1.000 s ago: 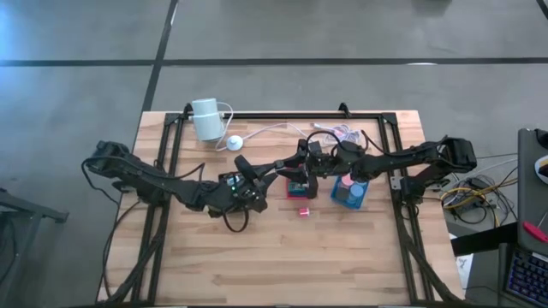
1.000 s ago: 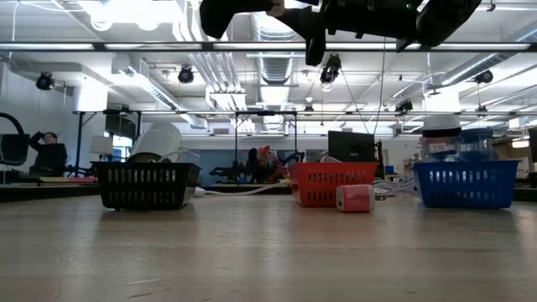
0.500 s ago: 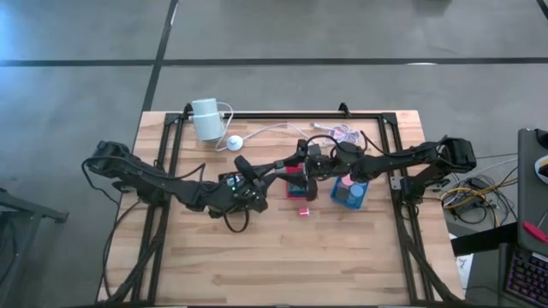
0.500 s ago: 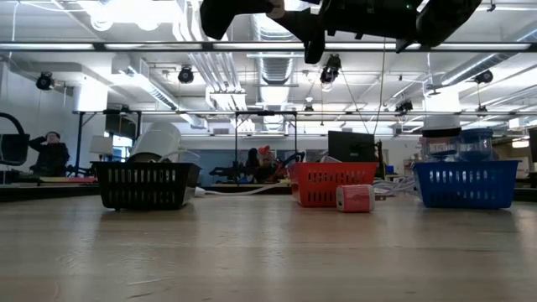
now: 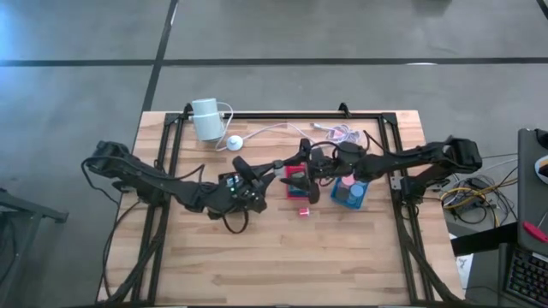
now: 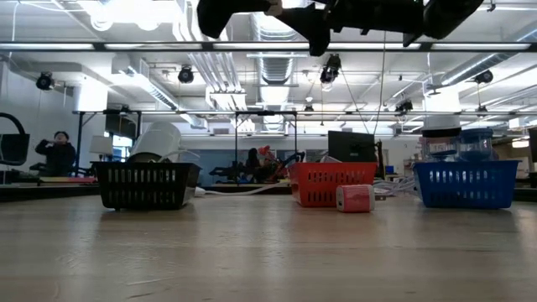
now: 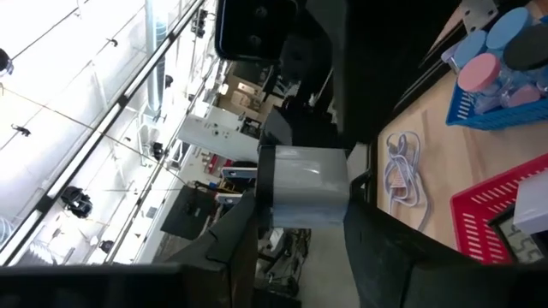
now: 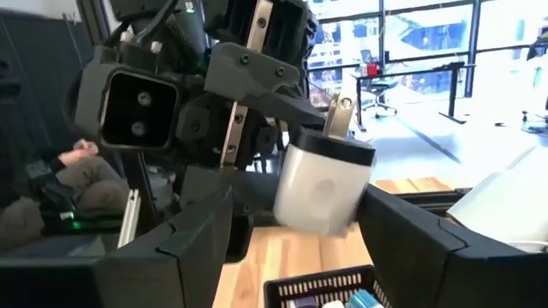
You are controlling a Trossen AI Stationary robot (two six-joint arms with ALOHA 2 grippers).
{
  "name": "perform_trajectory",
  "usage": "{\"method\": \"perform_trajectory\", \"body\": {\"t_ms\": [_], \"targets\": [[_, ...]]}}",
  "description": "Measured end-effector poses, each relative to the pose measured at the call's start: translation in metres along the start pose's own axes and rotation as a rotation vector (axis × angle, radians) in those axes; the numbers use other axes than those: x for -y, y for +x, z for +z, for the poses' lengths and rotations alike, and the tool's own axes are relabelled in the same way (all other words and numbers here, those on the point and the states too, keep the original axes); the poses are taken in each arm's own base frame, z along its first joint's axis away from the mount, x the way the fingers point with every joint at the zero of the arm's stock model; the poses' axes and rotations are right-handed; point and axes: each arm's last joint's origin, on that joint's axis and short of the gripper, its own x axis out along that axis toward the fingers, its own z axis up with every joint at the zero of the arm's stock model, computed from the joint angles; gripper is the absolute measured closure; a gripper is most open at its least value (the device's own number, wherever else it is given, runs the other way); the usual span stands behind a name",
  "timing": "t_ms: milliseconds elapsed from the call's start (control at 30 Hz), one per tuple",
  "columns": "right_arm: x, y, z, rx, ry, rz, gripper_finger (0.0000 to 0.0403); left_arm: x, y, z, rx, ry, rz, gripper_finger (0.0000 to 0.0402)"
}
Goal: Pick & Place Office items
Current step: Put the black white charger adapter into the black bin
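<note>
Being drawn slightly back, the right gripper [image 8: 298, 205] was open near the white block [image 8: 324, 184], which was still pinched within the left gripper [image 7: 300, 205], so the handover was judged unfinished.

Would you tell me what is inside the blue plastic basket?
The blue plastic basket holds clear bottles with round lids, pink, blue and black, rising above its rim. Anything lower is hidden by its walls.

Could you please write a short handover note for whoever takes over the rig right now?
Left gripper: shut on a white block, held in the air above the red tray.
Right gripper: up close to that same block, facing the left one.
Done: bottles with coloured lids sit in the blue tray.
Left: place the white block, then pick up the pink block lying on the table in front of the red tray. The contents of the black tray cannot be seen.
</note>
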Motion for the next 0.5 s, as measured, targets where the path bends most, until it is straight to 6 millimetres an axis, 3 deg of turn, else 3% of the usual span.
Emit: {"method": "perform_trajectory", "body": {"t_ms": [300,500], "targets": [[-0.007,-0.018,0.016,-0.068,-0.082,0.01,0.0154,-0.022,-0.019,0.001,0.008,-0.034,0.011,0.0255],[-0.013,-0.037,0.025,-0.116,-0.143,-0.001,0.0165,-0.046,-0.038,-0.013,0.056,-0.159,-0.1,0.0255]]}}
